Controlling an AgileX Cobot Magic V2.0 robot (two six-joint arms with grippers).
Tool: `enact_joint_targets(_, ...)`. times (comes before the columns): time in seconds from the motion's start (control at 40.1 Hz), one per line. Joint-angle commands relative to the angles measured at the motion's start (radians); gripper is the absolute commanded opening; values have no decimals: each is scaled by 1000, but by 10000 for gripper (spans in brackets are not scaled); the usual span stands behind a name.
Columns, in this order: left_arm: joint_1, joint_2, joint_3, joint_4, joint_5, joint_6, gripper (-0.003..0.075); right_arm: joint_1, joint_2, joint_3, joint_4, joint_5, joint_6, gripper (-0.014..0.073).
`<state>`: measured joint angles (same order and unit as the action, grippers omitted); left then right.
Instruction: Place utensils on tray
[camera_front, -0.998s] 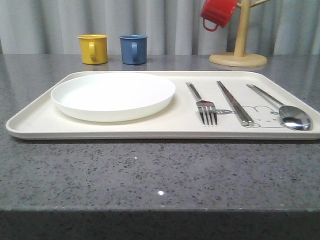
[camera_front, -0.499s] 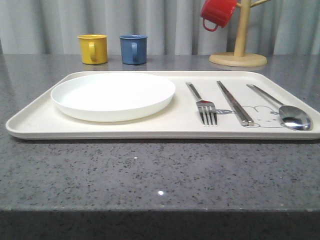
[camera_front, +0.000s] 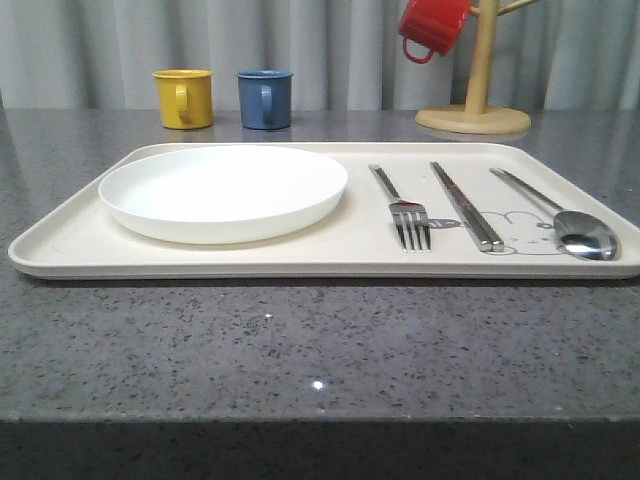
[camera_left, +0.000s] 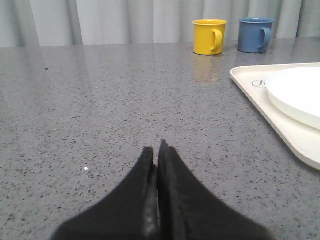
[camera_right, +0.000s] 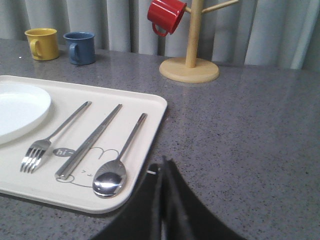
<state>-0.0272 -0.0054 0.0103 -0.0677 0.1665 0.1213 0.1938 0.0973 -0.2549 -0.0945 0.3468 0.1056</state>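
The cream tray (camera_front: 80, 240) lies across the grey table. On its right part rest three silver utensils side by side: a fork (camera_front: 405, 212), a pair of chopsticks (camera_front: 466, 206) and a spoon (camera_front: 570, 228). They also lie in the right wrist view: fork (camera_right: 52, 137), chopsticks (camera_right: 90, 140), spoon (camera_right: 117, 165). My right gripper (camera_right: 162, 162) is shut and empty, over the table just beside the tray's corner near the spoon. My left gripper (camera_left: 156, 150) is shut and empty over bare table, apart from the tray's (camera_left: 260, 100) other end.
A white plate (camera_front: 224, 190) sits on the tray's left part. A yellow mug (camera_front: 183, 98) and a blue mug (camera_front: 265, 98) stand at the back. A wooden mug tree (camera_front: 474, 105) holding a red mug (camera_front: 432, 26) stands at the back right.
The whole front view has shifted a few pixels to the left. The utensils, plate and mugs keep their places relative to each other.
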Motion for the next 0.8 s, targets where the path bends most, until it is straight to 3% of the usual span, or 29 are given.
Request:
enact_joint_targets(0.0, 3, -25, -3, -4, -88, -9, -18, -60, -29, 70, 95, -194, -113, -69)
enact_joint_targets(0.175, 3, -25, -3, -4, -88, -9, -18, -184, -105, 226, 255, -250, -131, -69)
enact_joint_targets(0.3, 3, -25, -3, -4, -88, -9, -18, -244, -125, 283, 260, -246, -131, -69)
enact_joint_targets(0.774, 3, -25, -3, -4, -88, -9, -18, -255, -125, 282, 254, -223, -131, -69)
